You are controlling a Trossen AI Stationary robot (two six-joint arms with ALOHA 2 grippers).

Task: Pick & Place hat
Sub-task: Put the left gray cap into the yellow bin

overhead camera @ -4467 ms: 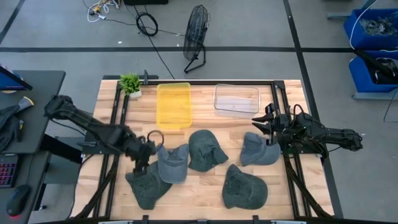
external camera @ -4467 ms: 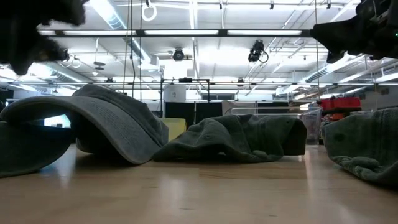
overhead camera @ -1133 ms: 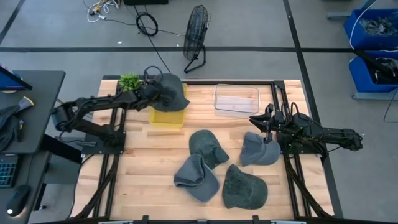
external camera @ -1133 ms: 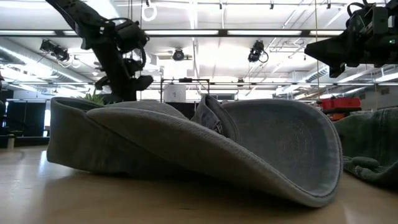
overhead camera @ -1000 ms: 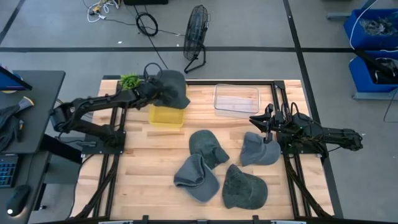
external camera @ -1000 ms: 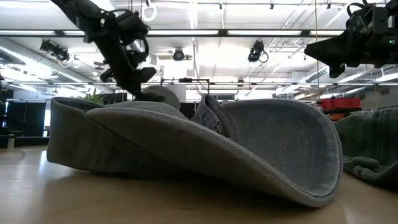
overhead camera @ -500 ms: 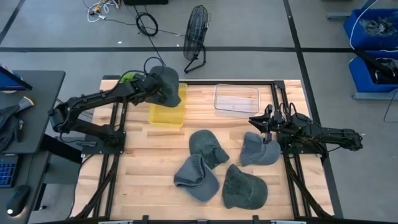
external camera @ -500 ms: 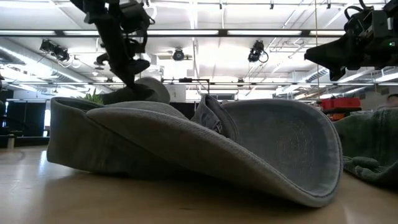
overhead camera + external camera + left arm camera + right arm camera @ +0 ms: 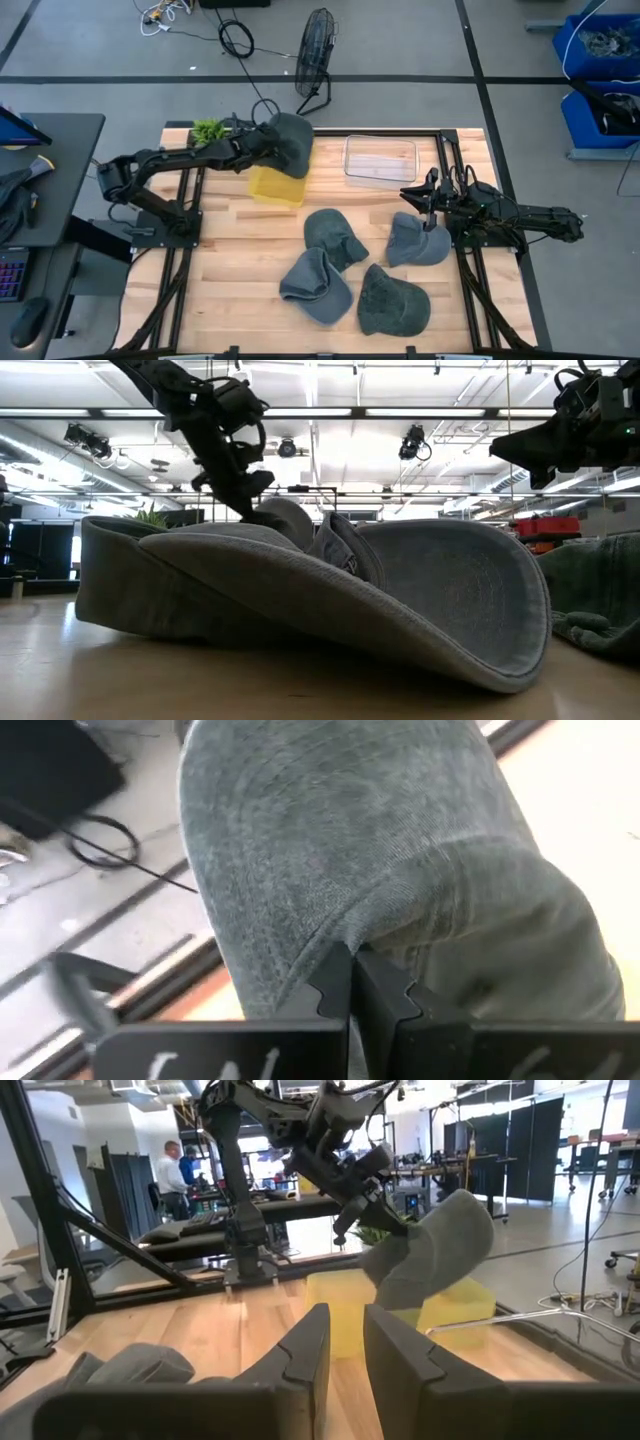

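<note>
Grey denim-looking hat [image 9: 290,142] is hanging from the left gripper [image 9: 268,140], whose fingers are pinching a fold of the fabric tight, as the left wrist view is showing [image 9: 350,982]. Compared with half a second ago, the arm is swinging the hat further out, so it's now dangling over the far corner of the yellow bin [image 9: 277,180] and spilling a bit past its edge toward the clear bin [image 9: 380,160]. To me that's looking like the carry is basically done and the drop is coming up, though the hat isn't sitting squarely over the yellow bin, so letting go right here might leave it draped on the rim.

The right gripper [image 9: 425,208] is parking above the hat at the table's right side [image 9: 415,243], fingers nearly closed with a narrow gap and holding nothing. Three more hats are waiting mid-table: [image 9: 332,238], [image 9: 315,285] and [image 9: 392,300].
</note>
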